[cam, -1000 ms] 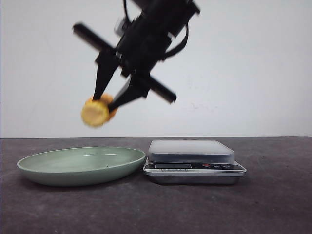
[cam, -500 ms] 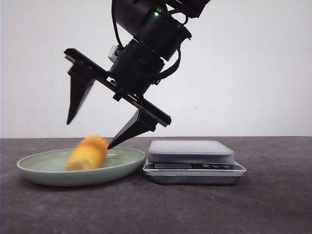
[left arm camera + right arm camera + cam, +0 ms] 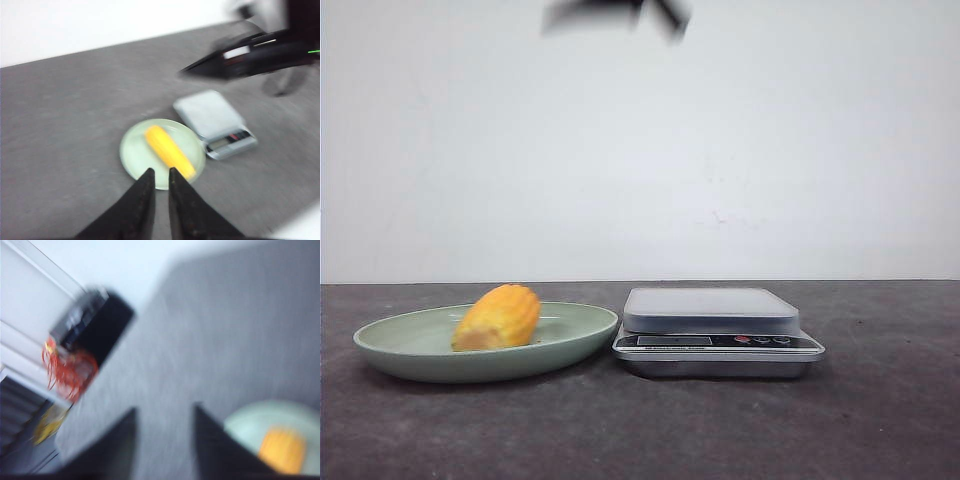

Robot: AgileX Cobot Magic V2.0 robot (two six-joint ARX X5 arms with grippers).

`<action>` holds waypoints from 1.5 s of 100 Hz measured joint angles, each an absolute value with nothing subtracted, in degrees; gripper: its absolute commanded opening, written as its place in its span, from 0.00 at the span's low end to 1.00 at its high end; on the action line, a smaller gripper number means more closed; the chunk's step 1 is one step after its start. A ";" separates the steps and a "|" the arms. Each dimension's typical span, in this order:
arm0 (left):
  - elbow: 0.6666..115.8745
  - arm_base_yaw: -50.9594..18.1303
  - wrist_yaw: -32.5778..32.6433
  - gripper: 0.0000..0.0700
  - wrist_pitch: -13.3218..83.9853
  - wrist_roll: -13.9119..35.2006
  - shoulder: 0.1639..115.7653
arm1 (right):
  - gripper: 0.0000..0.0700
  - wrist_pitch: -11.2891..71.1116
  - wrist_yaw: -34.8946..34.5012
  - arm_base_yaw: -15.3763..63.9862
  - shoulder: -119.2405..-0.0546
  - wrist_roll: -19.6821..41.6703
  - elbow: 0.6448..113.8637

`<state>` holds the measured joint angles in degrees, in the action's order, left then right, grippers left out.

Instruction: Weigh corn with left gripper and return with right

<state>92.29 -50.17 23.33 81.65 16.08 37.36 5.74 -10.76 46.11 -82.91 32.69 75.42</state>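
From my remote station: the corn (image 3: 498, 316) lies on its side in the pale green plate (image 3: 390, 345), just beside the scale (image 3: 718, 331), whose platform is bare; I judge the weighing done and the return to the plate made, so little seems left beyond parking the arms; the left gripper (image 3: 160, 177) hangs high over the plate, its pointed fingers nearly together and clasping nothing; the right gripper (image 3: 165, 437), badly blurred, shows its fingers parted and empty; in the front view only a dark smear at the top edge hints at an arm.
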 measured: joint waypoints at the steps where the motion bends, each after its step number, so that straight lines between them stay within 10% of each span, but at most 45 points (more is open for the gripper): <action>1: 92.29 -50.17 23.86 0.00 81.65 16.43 37.36 | 0.00 6.09 -10.13 46.24 -82.02 31.70 75.44; 25: 92.29 -50.17 31.79 0.00 81.62 20.45 37.36 | 0.00 20.62 14.57 51.88 -61.95 5.91 75.53; 46: 92.29 -50.17 34.44 0.00 76.84 19.66 37.36 | 0.00 35.86 28.58 52.07 -50.15 -2.02 75.13; 150: 91.22 -50.17 34.54 0.00 72.71 18.87 37.41 | 0.00 28.91 29.87 52.12 -31.00 -4.67 57.34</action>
